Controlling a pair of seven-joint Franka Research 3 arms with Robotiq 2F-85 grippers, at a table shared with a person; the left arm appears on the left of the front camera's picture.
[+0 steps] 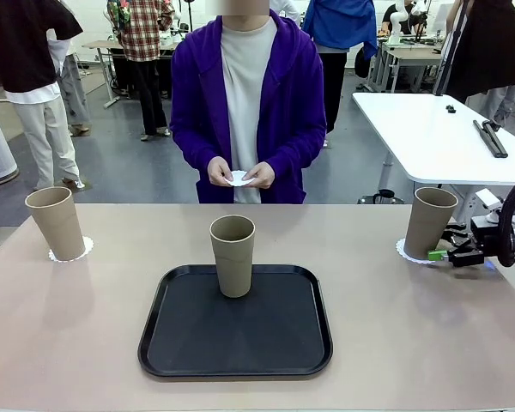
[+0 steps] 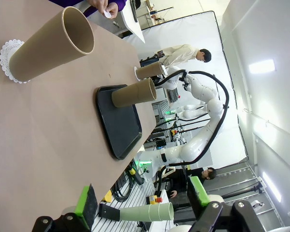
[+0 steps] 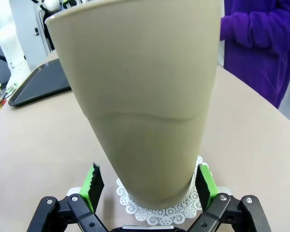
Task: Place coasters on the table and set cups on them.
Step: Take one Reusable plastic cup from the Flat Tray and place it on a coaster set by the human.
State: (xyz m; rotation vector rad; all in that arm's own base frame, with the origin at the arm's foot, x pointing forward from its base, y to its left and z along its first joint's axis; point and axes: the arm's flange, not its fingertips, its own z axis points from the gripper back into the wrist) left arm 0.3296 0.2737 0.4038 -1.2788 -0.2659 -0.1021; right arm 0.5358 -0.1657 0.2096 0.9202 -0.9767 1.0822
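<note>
step: cup (image 3: 140,96) set on coaster (image 3: 159,212), right gripper (image 3: 149,186) jaws parted either side | left gripper (image 2: 140,200) parted, empty | next: we retreat straight back

This setting is functioning as a robotics laboratory: a white jointed robot arm with black cabling (image 2: 181,152) is standing on a mount at the edge of the large beige-topped table (image 1: 77,335), within a space that plain white partition walls (image 2: 203,43) are enclosing. Beyond it, a long white work table carrying black tools (image 1: 429,129) is standing on a grey hard floor (image 1: 137,176), and several people in everyday clothes (image 1: 34,51) are standing about in the background.
</note>
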